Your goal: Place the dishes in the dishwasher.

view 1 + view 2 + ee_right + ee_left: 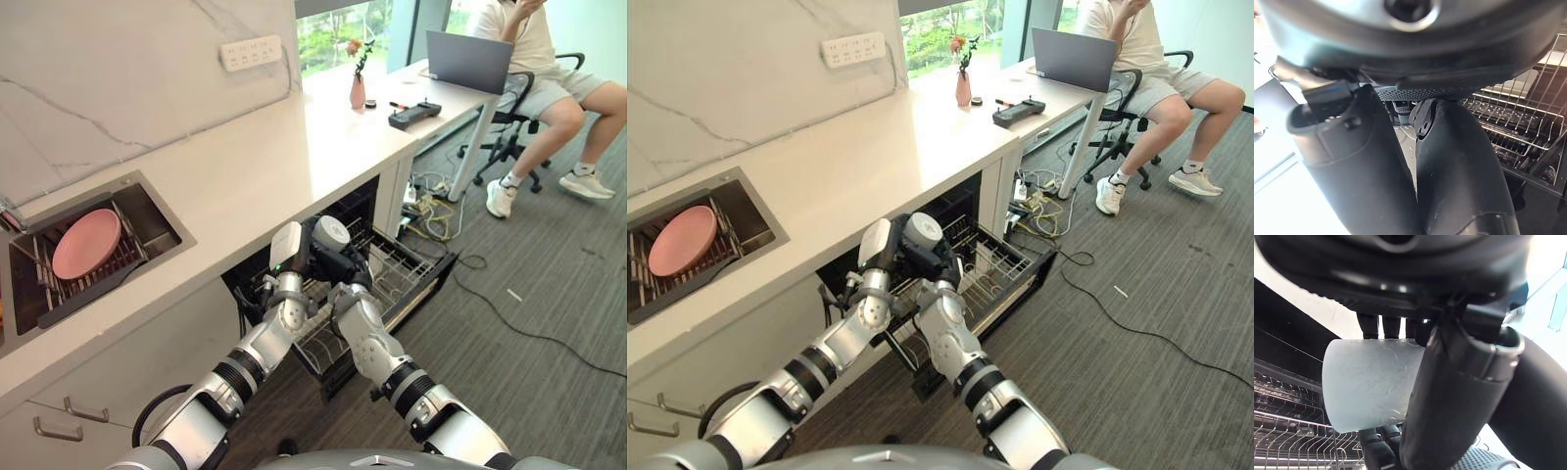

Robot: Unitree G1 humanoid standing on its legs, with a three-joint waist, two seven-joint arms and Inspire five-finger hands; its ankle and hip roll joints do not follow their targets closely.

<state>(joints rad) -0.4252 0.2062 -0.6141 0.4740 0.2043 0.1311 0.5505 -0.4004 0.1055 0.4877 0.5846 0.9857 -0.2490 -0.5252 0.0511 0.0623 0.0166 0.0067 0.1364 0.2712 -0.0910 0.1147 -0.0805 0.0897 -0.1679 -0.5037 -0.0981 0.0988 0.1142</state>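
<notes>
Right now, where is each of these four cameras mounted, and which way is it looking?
Left eye view: on the head, looking down at the dishwasher rack, both arms reaching in.
Right eye view: beside it, same scene; both share the pink plate in the sink.
Left wrist view: on the left wrist, looking along the left robot hand curled round a translucent cup.
Right wrist view: on the right wrist, along the right robot hand toward the rack.

Bright daylight comes in from the window [338, 34] at the far end of the room, washing the white countertop [245, 166] almost featureless. The dishwasher [294, 257] cavity below sits in deep shadow. In both wrist views, close dark shapes are soft and unfocused, with blown-out white patches behind.
</notes>
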